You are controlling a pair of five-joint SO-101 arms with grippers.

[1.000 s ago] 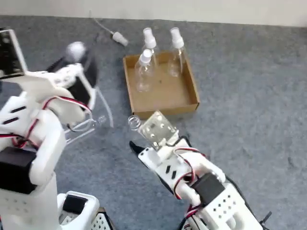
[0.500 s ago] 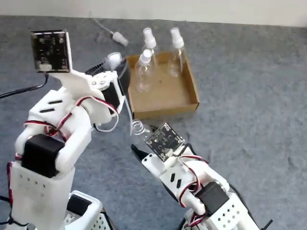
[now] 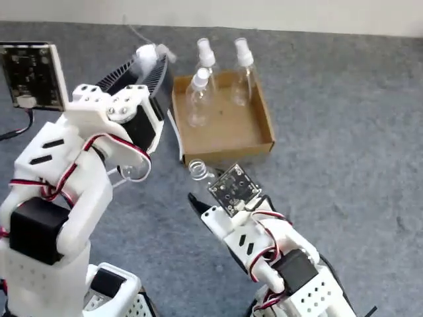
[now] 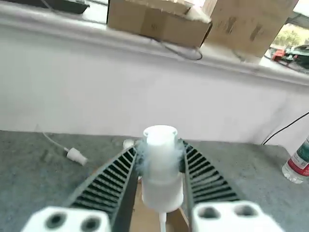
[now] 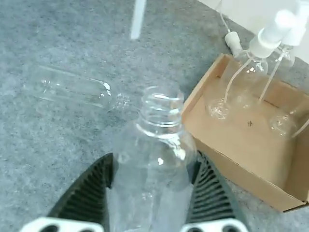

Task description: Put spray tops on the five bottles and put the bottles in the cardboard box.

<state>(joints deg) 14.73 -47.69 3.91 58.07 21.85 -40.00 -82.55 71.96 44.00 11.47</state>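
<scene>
My left gripper (image 4: 159, 151) is shut on a white spray top (image 4: 161, 166), held high beside the cardboard box's (image 3: 262, 115) left wall; its thin tube (image 3: 176, 134) hangs down. My right gripper (image 5: 154, 163) is shut on an upright clear bottle (image 5: 154, 159) with an open neck (image 3: 198, 170), just in front of the box. Three bottles with spray tops (image 3: 201, 92) stand in the box's far part. Another topless bottle (image 5: 72, 89) lies on the carpet to the left, partly under the left arm (image 3: 131, 172). The hanging tube's (image 5: 138, 19) end shows above the held bottle's neck.
A loose spray top (image 4: 76, 155) with its tube lies on the grey carpet behind the box, near the white wall. Carpet right of the box is bare. The two arms stand close together in front of the box.
The left arm has swung the spray top from the far left toward the box, and it now sits higher by the box's left corner. The right gripper's bottle has shifted slightly right.
</scene>
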